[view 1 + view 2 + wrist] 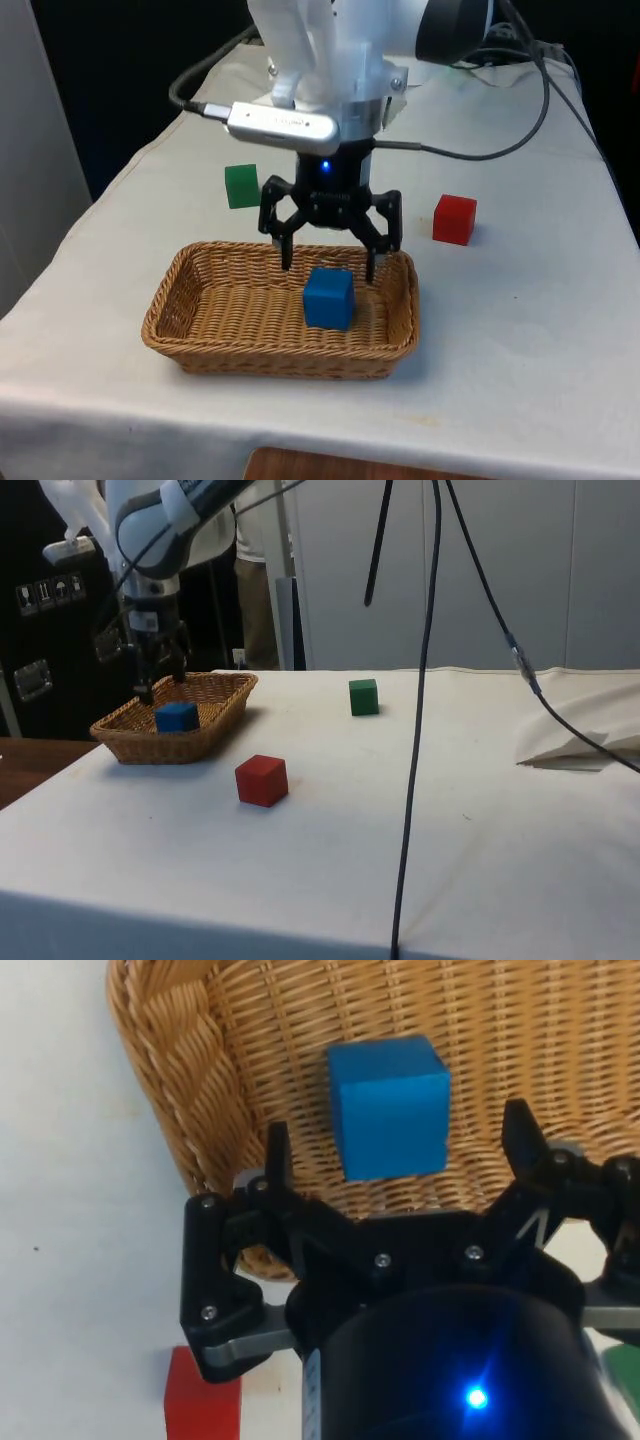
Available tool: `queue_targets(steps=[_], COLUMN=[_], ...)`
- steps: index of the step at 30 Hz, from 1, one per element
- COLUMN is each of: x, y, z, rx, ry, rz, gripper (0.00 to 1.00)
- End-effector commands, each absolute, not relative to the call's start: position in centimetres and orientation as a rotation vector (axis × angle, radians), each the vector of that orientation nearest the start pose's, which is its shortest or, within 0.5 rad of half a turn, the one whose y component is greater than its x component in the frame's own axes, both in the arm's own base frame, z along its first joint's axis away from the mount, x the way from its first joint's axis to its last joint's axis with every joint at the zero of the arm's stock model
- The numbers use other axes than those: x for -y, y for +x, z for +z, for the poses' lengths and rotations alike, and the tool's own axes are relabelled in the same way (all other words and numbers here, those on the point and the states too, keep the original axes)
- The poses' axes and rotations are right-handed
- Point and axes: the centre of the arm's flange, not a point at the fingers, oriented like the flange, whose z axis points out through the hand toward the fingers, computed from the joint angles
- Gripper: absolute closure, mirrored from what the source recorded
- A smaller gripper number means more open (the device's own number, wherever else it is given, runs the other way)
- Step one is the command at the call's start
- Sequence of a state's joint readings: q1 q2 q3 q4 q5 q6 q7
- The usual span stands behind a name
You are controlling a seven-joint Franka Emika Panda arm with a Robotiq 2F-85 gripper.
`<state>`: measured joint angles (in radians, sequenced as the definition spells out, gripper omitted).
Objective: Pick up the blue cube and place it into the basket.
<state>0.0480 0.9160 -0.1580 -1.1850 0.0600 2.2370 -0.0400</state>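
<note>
The blue cube rests on the floor of the wicker basket, towards the front view's right end. In the side view the cube sits inside the basket too. My gripper hangs open just above and behind the cube, its fingers apart and holding nothing. From the wrist, the cube lies free on the weave between and beyond the spread fingertips of the gripper.
A green cube stands on the cloth behind the basket, to the front view's left. A red cube stands to the front view's right of the basket. A black cable hangs across the side view.
</note>
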Motion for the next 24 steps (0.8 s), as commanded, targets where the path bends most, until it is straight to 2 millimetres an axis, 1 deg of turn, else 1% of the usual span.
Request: queue_targets(steps=[1, 4, 5, 7, 12, 13, 14, 19, 21, 22, 24], x=[4.7, 4.7, 4.8, 4.8, 4.8, 4.8, 4.7, 4.8, 4.8, 4.9, 4.7], y=[77.4, 77.4, 77.5, 77.4, 77.2, 77.3, 77.1, 76.9, 76.8, 76.9, 76.6], z=[25.4, 26.4, 26.2, 27.3, 29.1, 28.6, 29.7, 31.3, 31.9, 31.5, 32.9], rx=[-0.056, -0.052, -0.052, -0.051, -0.048, -0.045, -0.044, -0.04, -0.037, -0.036, -0.032], ry=[-3.22, -3.223, -3.218, -3.226, -3.233, -3.227, -3.236, -3.243, -3.246, -3.241, -3.251], rz=[-0.225, -0.226, -0.23, -0.226, -0.224, -0.225, -0.222, -0.215, -0.211, -0.209, -0.207], gripper=[0.0, 0.0, 0.0, 0.0, 0.0, 0.0, 0.0, 0.0, 0.0, 0.0, 0.0])
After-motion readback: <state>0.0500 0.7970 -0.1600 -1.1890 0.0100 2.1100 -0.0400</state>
